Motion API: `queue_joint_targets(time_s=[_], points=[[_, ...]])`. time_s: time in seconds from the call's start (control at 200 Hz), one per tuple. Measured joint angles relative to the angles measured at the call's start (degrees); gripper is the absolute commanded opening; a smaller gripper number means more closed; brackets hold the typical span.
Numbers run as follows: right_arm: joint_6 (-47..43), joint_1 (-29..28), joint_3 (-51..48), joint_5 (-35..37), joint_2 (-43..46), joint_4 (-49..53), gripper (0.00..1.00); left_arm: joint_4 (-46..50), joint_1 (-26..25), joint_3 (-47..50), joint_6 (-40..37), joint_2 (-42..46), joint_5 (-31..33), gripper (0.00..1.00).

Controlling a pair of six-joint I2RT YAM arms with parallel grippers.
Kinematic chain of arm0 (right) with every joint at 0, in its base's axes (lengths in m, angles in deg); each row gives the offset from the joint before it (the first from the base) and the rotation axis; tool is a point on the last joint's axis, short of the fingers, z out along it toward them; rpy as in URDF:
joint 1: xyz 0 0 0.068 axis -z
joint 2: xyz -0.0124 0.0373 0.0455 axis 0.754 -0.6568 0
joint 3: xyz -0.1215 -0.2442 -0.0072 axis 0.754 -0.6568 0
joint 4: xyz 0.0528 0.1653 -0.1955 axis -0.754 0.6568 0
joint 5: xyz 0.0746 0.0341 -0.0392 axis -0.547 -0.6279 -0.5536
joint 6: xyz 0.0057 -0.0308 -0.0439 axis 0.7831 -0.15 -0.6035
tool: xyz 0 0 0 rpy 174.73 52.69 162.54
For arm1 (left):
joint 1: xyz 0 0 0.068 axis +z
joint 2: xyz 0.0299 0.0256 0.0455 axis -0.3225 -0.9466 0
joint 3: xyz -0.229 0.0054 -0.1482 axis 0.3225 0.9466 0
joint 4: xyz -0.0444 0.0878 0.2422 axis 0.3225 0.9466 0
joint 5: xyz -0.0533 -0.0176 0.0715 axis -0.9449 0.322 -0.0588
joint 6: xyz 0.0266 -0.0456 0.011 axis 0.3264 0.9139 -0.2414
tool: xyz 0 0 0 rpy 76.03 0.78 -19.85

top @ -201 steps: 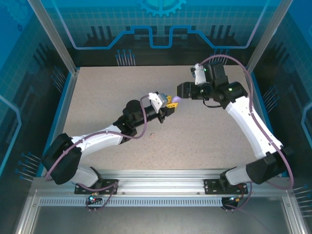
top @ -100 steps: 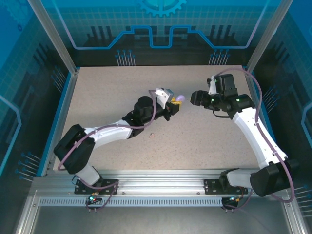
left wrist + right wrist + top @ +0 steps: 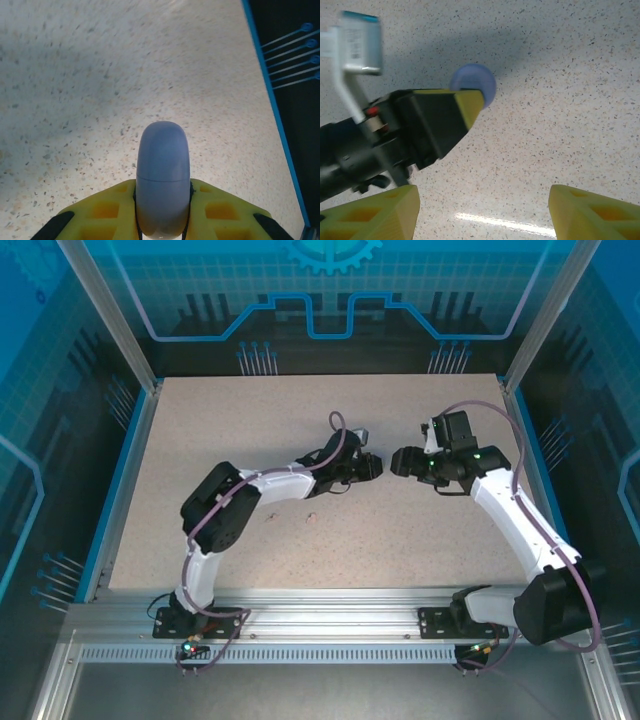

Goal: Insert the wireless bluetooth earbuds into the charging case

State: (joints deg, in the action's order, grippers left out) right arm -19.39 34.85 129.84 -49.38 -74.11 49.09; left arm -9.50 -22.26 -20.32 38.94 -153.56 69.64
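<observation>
My left gripper (image 3: 163,212) is shut on a pale purple charging case (image 3: 163,165), which stands on edge between the yellow fingers (image 3: 107,210) with its lid seam closed. In the right wrist view the same case (image 3: 479,82) pokes out past the left gripper's fingertip (image 3: 469,105), just above the speckled table. My right gripper (image 3: 482,215) stands open a short way in front of it, nothing between its fingers. From above, the left gripper (image 3: 367,468) and right gripper (image 3: 400,462) face each other mid-table. Two tiny pale specks, apparently earbuds (image 3: 310,515), lie near the left arm.
The speckled table (image 3: 200,440) is bounded by a blue rim (image 3: 272,100) and glass walls. The left arm's forearm (image 3: 290,480) stretches across the middle. A white tag on the left wrist (image 3: 360,42) shows in the right wrist view.
The left arm has stretched out to the right and lowered the case toward the table. The right gripper has moved nearer and to the right, and its jaws have opened a little wider.
</observation>
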Motion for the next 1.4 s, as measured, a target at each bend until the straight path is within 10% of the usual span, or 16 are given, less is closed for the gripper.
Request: queue_joint_targets(time_s=[0.395,0.6,0.9,1.401], points=[[-0.44,0.02,-0.07,0.02,0.44,-0.28,0.73,15.63,0.09,-15.26,8.57,-11.39,-3.58,0.17],[-1.05,0.44,-0.07,-0.15,0.96,-0.26,0.79,21.51,0.09,-18.05,9.25,-11.89,-3.61,0.52],[-2.99,0.74,-0.07,0.44,1.31,-0.28,1.00,26.62,0.11,-19.82,5.70,-11.78,-2.01,0.75],[-1.88,2.84,0.76,6.71,3.78,2.03,1.00,34.10,1.33,-10.03,-7.02,8.61,13.84,0.82]])
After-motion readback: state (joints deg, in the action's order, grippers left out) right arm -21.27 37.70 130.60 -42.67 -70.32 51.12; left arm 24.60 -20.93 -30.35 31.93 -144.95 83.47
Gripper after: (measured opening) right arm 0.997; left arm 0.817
